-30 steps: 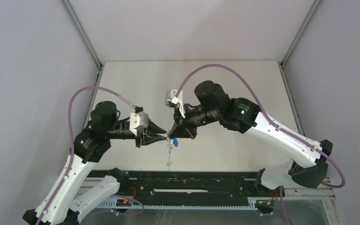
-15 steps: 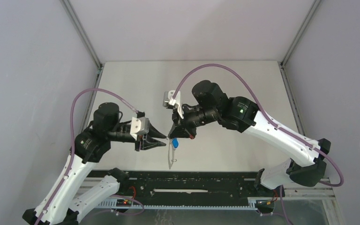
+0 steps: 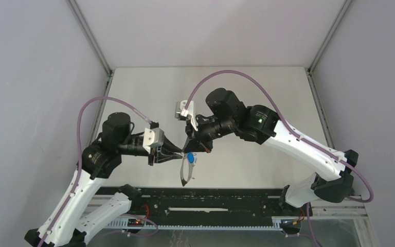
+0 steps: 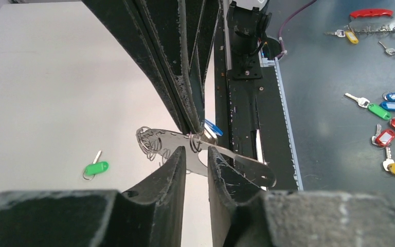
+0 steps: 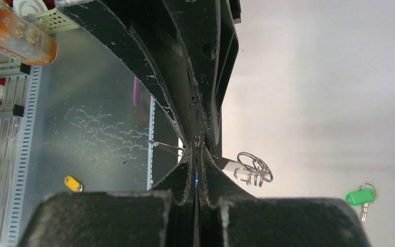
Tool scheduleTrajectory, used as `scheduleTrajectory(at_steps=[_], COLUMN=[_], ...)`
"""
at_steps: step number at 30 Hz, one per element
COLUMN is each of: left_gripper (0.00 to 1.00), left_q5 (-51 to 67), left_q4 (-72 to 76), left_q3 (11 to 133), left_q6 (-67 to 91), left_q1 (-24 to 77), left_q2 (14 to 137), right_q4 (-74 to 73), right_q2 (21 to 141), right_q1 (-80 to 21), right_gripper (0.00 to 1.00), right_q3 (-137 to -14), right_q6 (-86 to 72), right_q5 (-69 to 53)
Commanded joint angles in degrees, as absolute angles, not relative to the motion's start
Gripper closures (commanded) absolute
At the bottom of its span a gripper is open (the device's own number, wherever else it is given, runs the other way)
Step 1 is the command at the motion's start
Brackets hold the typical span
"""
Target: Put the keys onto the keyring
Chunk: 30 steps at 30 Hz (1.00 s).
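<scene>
Right gripper (image 4: 194,133): closed tight on keyring (image 4: 236,162), beside blue key (image 4: 213,127).
Left gripper (image 4: 194,154): jaws narrowly apart at keyring.
Green key (image 4: 95,168): on table (image 4: 56,77).

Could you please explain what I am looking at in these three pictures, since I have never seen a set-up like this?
These are two white-and-black robot arms, the left arm and the right arm, bolted at the near edge of a pale table. One picture looks down from above; the other two come from cameras on each wrist, so the dark shapes at the bottom are that arm's own fingers. The right fingers are shut on a wire loop of the large grey metal keyring band, holding it above the table, with a blue-headed silver key right at their tips. The left fingers stand parted at the band. A green-headed silver key lies on the table, apart from them.
</scene>
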<state>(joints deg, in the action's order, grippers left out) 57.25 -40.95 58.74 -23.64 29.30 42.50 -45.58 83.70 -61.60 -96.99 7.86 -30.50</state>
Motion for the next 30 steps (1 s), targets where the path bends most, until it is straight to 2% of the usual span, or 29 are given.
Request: scheduleTrajectory(at_steps=[1, 8, 13, 16, 22, 26, 30], left_gripper=[0.75, 0.85, 0.99, 1.0, 1.0, 1.0, 1.0], left_q5=[58.62, 58.11, 57.69, 57.57, 57.24, 56.26, 53.94], left_q4=[-39.02, -39.02, -39.9, -40.33, -37.8, -29.94, -20.06], left_q3=[62.25, 62.31, 62.32, 62.23, 62.3, 60.12, 57.29], left_q6=[-22.33, -22.72, -24.46, -25.46, -23.3, -17.24, -9.83], left_q1=[29.93, 30.06, 30.06, 30.06, 30.06, 30.06, 30.06], left_q2=[42.76, 42.8, 42.62, 42.39, 42.11, 40.54, 38.44], right_q4=[-44.28, -45.56, -46.09, -46.32, -37.44, -23.68, -16.6], right_q2=[84.39, 85.77, 85.96, 85.83, 80.47, 72.96, 69.16], right_q1=[-62.21, -62.6, -62.63, -62.45, -58.05, -53.77, -52.74], right_gripper=[1.0, 1.0, 1.0, 0.99, 0.62, 0.56, 0.55], right_q3=[-100.89, -102.77, -103.08, -103.1, -96.85, -86.2, -79.32], right_q6=[8.78, 9.33, 9.53, 9.26, 2.2, -6.79, -11.95], right_q5=[-31.5, -31.84, -31.71, -31.19, -34.4, -38.36, -39.54])
